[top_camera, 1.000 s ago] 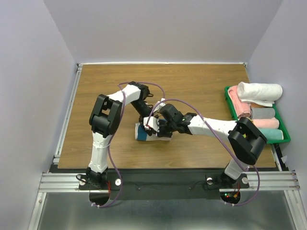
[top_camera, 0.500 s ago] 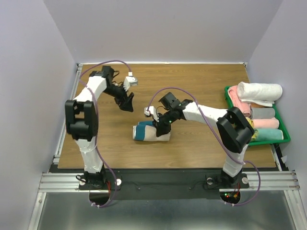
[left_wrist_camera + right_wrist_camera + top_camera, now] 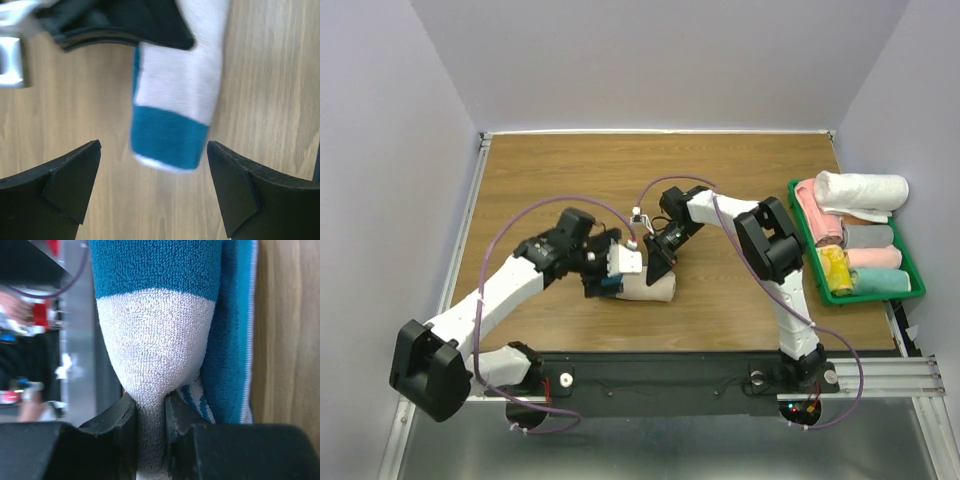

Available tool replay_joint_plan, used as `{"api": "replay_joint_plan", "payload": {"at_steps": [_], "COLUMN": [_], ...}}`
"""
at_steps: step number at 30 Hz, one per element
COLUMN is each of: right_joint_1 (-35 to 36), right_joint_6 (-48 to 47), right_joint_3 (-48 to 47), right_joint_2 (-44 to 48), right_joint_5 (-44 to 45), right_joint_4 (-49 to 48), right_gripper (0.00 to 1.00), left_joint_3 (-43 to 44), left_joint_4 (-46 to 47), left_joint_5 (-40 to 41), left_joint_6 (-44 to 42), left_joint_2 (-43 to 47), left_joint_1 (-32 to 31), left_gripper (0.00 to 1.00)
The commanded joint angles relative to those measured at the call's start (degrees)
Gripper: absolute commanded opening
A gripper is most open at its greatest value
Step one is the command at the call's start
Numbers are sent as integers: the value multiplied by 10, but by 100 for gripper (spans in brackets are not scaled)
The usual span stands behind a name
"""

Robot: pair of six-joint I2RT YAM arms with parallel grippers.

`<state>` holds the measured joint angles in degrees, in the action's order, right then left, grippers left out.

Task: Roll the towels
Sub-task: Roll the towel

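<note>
Right wrist: right end effector (image 3: 150,407) pinching towel (image 3: 155,340); left wrist: left end effector (image 3: 152,152) agape, astride towel end.

You'll see both arms in white shells with bulky black joint housings: the left arm (image 3: 490,297) at lower left, the right arm (image 3: 725,210) right of centre. Purple cables (image 3: 861,384) loop along each. Your left wrist view shows matte black, wedge-shaped fingers (image 3: 65,185).

Bright even light, soft shadows, towel (image 3: 172,100) motion-blurred in L wrist view, R wrist sharp
</note>
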<state>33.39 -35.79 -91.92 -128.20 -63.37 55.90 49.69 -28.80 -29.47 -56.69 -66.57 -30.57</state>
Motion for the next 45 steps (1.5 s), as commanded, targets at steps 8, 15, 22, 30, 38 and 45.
{"api": "replay_joint_plan", "payload": {"at_steps": [8, 15, 22, 30, 38, 45], "right_joint_1": [-3, -4, -24, -160, -209, -139], "right_joint_6": [-78, -89, -68, -2, 52, 50], "right_joint_3": [-58, -70, -91, -159, -8, 134], "right_joint_2": [-109, -115, -82, 43, 318, 469], "right_joint_5": [51, 37, 53, 82, 182, 335], "right_joint_4": [137, 142, 141, 122, -16, -60], "right_gripper": [1, 5, 38, 90, 92, 83], "left_joint_3": [-91, -109, -78, 24, 114, 206], "left_joint_4": [160, 183, 111, -21, -127, -195], "left_joint_5": [178, 187, 147, 50, -44, -113], "left_joint_6": [-14, 0, 33, 61, 35, 18], "left_joint_2": [-32, -103, -143, -204, -303, -416], "left_joint_1": [-162, -181, -181, -144, -78, -18], "left_gripper": [99, 76, 41, 25, 24, 24]}}
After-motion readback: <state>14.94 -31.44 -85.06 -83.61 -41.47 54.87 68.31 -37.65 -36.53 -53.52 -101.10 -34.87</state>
